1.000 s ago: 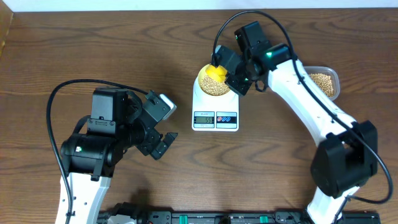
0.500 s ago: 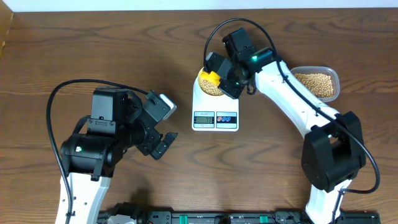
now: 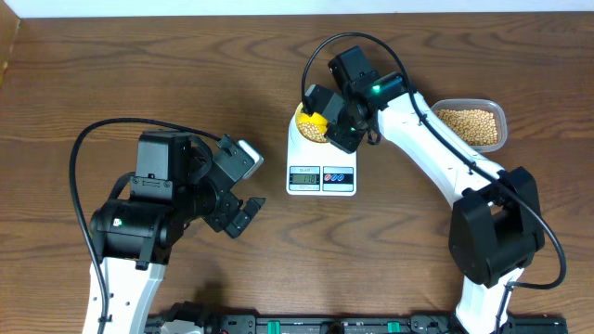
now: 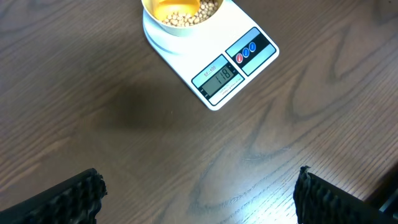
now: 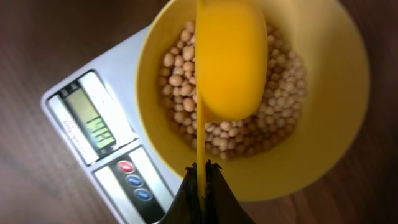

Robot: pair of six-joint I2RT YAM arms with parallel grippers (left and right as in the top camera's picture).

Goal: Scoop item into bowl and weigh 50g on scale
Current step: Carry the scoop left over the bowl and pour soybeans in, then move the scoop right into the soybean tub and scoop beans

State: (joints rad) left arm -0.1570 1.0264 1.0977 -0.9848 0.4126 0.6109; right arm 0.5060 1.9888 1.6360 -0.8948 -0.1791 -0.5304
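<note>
The white scale (image 3: 321, 167) stands mid-table and bears the yellow bowl (image 3: 310, 131), which holds beige beans (image 5: 280, 118). The scale (image 4: 233, 68) and bowl (image 4: 180, 12) also show in the left wrist view, and the scale (image 5: 93, 124) and bowl (image 5: 329, 81) in the right wrist view. My right gripper (image 5: 201, 171) is shut on the handle of a yellow measuring spoon (image 5: 229, 62), held turned over the beans inside the bowl. My left gripper (image 4: 199, 193) (image 3: 234, 209) is open and empty above bare wood, near and left of the scale.
A clear plastic tub (image 3: 471, 125) with more beans sits at the right, behind the right arm. The right arm's black cable loops above the bowl.
My right gripper sank a little over the bowl, and the spoon tipped down into it. The left arm has not moved.
</note>
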